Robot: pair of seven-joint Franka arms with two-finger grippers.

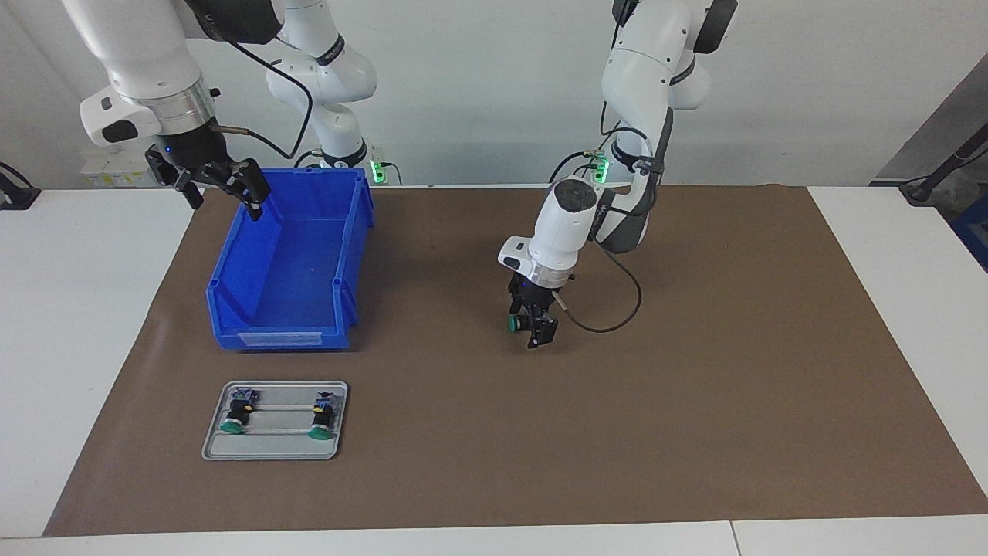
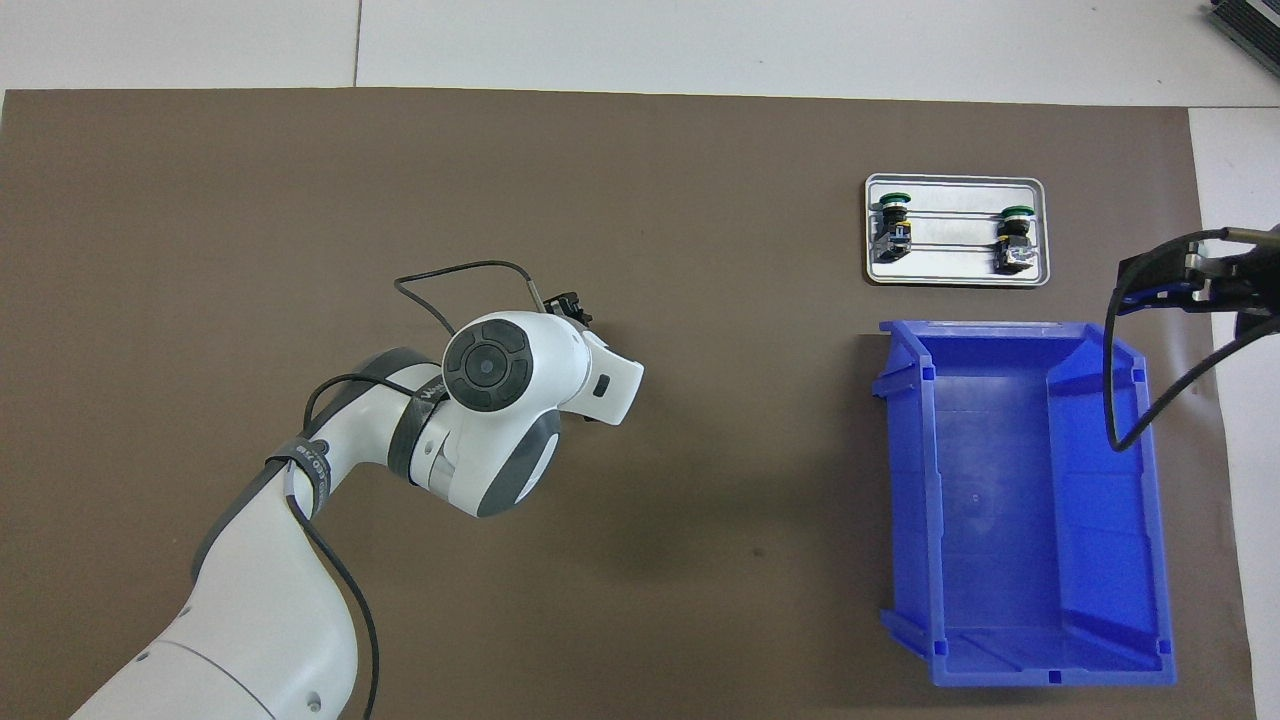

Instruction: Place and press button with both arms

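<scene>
Button (image 1: 510,322) with green cap at the left end effector (image 1: 532,326), down on the bare middle of the brown mat (image 1: 695,401); cap sticks out sideways toward the right arm's end of the surface, body between the open black fingers. In the overhead view the left arm's wrist housing covers the button and most of the fingers; only a black tip shows past it. Left arm comes from its base, elbow bent, wrist pointing steeply down. Right end effector (image 1: 224,185) hangs above the rim of the blue bin (image 1: 340,255) on the side away from the robots, fingers spread apart, nothing between them. Bin open-topped, nothing seen inside, sitting on the mat toward the right arm's end. Farther from the robots than the bin, just beside it, a small grey metal tray (image 1: 274,449) lies flat on the mat. On it two more buttons (image 1: 235,413) (image 1: 323,417), lying on their sides, well apart, one toward each end of the tray, green caps pointing away from the robots. White surface (image 1: 77,309) borders the mat.
</scene>
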